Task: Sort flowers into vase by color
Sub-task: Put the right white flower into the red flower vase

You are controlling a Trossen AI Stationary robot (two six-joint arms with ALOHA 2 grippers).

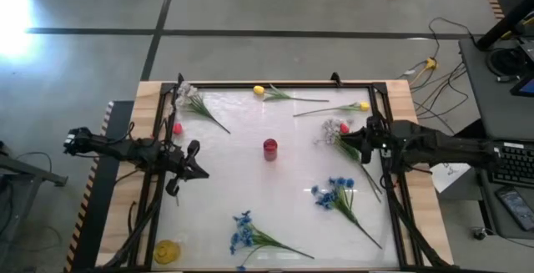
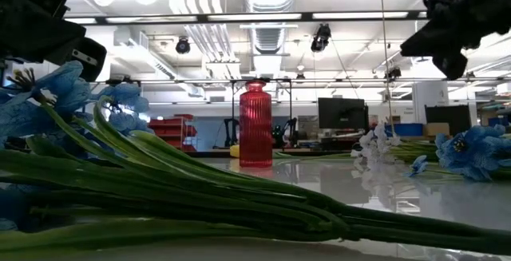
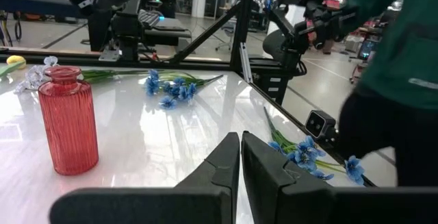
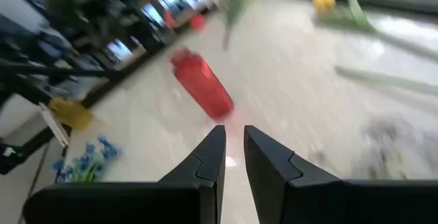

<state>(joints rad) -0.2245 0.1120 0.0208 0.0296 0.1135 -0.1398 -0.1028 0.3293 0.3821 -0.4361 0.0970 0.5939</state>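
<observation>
White flowers (image 1: 332, 131) beside right hand (image 1: 365, 139)

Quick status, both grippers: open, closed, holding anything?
Left gripper: closed, empty, over the table's left side.
Right gripper: nearly closed with a thin gap, nothing between the fingers, over the right side near the white flowers.

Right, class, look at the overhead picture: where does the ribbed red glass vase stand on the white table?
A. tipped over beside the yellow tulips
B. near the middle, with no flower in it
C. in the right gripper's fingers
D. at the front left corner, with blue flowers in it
B: the ribbed red glass vase stands upright near the middle of the white table, with nothing in its neck.
</observation>
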